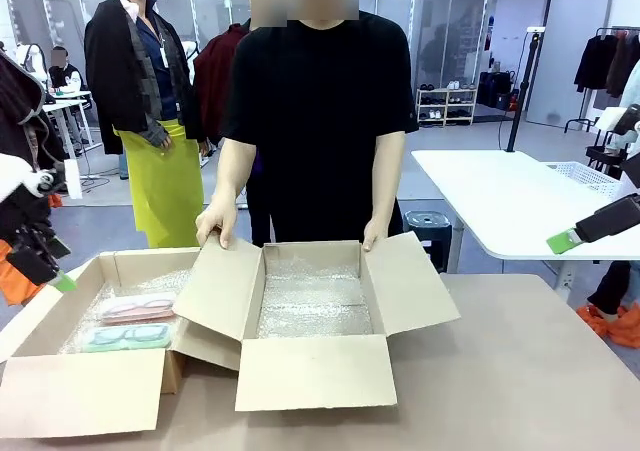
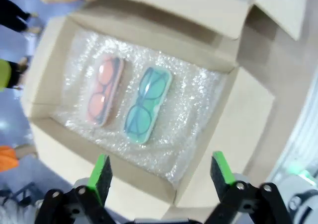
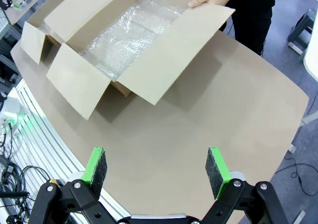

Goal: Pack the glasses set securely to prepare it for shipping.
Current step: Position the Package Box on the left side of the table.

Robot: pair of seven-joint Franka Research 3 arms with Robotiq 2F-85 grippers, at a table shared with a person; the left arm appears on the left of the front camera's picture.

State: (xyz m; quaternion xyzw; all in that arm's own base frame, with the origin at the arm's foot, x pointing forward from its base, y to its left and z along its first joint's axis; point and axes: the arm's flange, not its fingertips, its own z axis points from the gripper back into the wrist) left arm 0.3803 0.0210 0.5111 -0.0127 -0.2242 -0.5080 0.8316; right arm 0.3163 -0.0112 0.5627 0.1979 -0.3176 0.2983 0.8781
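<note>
Left claw: the left claw (image 2: pixel 160 177) is wide open and holds nothing. It hangs above the left box, with its green pads (image 2: pixel 101 176) spread apart. In the front view it (image 1: pixel 62 282) sits at the left edge, just over the box's left flap.
Left box: an open brown box (image 1: pixel 48 316) on the left of the table (image 1: pixel 520 371). Bubble wrap (image 2: pixel 194 92) lines its floor.
Pink case: the pink case (image 1: pixel 137 308) lies flat on the bubble wrap in the left box, on the far side. It is long, see-through, and has round ends. Glasses show inside it. In the left wrist view it (image 2: pixel 105 90) lies below the claw, touching no pad.
Green case: the mint green case (image 1: pixel 127 337) lies just beside the pink one, nearer the robot. It has the same shape and is see-through too, with glasses inside (image 2: pixel 147 104).
Middle box: a second open box (image 1: pixel 315 371) with bubble wrap (image 3: pixel 124 37) and nothing else inside.
Person: the person's hands (image 1: pixel 214 223) rest on the side flaps of the middle box.
Right claw: the right claw (image 3: pixel 158 168) is wide open and holds nothing. It hangs over bare table, well apart from both cases.
</note>
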